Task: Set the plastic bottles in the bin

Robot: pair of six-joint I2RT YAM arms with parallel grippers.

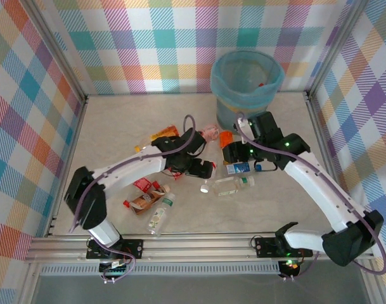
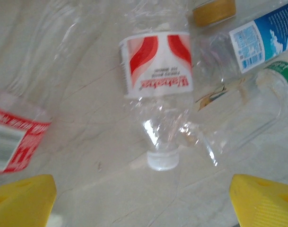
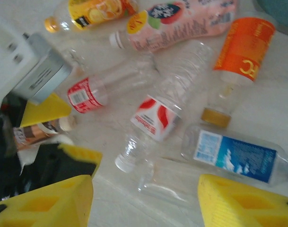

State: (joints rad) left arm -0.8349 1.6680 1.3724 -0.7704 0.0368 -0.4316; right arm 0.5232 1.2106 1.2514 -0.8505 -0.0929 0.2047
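On the left of the pale table (image 1: pixel 116 126), a few stray bottles (image 1: pixel 148 199) lie apart from the main heap. The left gripper (image 2: pixel 144 203) hangs just over that heap with its yellow fingers spread wide and nothing between them. A red-labelled bottle (image 2: pixel 13 137) lies at its left. Dead ahead is the clear bottle (image 2: pixel 155 85) with the red-and-white label, flat on the table. Its long axis runs away from the wrist, neck toward the gripper and base away, so the fingers' closing line crosses it squarely. It looks empty, thin-walled and crumpled: light, springy, slick, and likely to buckle or squirt out under a hard squeeze. The labelled waist or the stiffer shoulder by the neck is probably the best hold; whether the white neck carries a cap is unclear. To its right a blue-labelled bottle (image 2: pixel 262 40) lies slantwise. The right gripper (image 3: pixel 146 203) hovers near, fingers parted and empty. The bin (image 1: pixel 243 104) stands upright at the far right, just beyond the heap.
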